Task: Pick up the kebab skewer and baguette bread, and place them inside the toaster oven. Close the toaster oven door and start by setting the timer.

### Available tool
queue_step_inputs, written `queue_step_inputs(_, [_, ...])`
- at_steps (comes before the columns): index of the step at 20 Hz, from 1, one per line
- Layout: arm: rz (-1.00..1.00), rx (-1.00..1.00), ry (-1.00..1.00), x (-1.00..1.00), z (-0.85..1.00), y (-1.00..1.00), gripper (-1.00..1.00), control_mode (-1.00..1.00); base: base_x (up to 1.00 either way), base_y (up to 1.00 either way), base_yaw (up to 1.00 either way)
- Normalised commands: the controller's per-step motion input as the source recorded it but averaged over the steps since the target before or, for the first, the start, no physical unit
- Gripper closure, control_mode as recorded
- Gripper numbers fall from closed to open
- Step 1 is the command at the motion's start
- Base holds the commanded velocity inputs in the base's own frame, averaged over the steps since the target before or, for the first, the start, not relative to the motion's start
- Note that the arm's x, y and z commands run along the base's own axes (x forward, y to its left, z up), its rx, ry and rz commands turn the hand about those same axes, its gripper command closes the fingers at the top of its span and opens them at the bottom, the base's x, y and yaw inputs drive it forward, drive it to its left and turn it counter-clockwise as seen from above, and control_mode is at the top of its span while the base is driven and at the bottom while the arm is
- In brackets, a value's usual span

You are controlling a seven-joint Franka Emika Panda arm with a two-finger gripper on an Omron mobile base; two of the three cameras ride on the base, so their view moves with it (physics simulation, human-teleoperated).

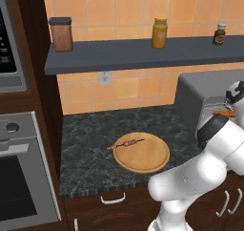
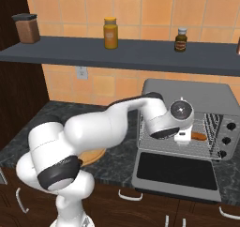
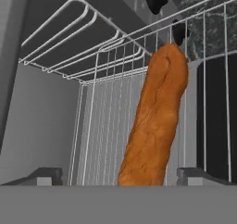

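- The hand is inside the oven, its two fingers spread wide at either side of the bread, and seems to grip nothing.
- The bread lies lengthwise on the wire rack, running away from the hand toward the far end of the rack. From the right base view its orange-brown end pokes out beside the hand, on the rack.
- Judged from this, the bread is released and the step in hand is getting clear of it. The way to do that well is to rise just clear of the bread, then back out through the open front, across the bread's length, fingers kept wide, so neither tip drags the loaf or hooks a rack wire.
- The door hangs fully down, flat in front of the oven, so the way out is low; lifting too high risks bumping the roof of the oven.
- The skewer is not yet in: it lies on a round wooden board on the dark desk, well apart from the oven, to its left.
- Three knobs sit down the oven's right front, one likely the timer.
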Motion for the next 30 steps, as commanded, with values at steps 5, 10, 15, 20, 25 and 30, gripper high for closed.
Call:
queue_step_inputs(5, [0.0, -0.01, 0.05, -0.94, 0.17, -0.07, -1.0, -1.0, 0.0, 0.0, 0.0])
queue_step_inputs(10, [0.08, -0.15, 0.25, -0.62, 0.42, 0.71, -1.0, -1.0, 0.0, 0.0, 0.0])
queue_step_inputs(15, [0.26, -0.27, 0.16, -0.37, 0.06, 1.0, -1.0, -1.0, 0.0, 0.0, 0.0])
queue_step_inputs(20, [0.29, -0.15, 0.16, -0.03, 0.02, 1.0, -1.0, -1.0, 0.0, 0.0, 0.0])
queue_step_inputs(25, [0.25, -0.09, 0.12, 0.02, 0.0, 1.0, -1.0, -1.0, 0.0, 0.0, 0.0])
queue_step_inputs(30, [0.08, -0.01, 0.21, 0.41, 0.0, 0.83, -1.0, -1.0, 0.0, 0.0, 0.0])
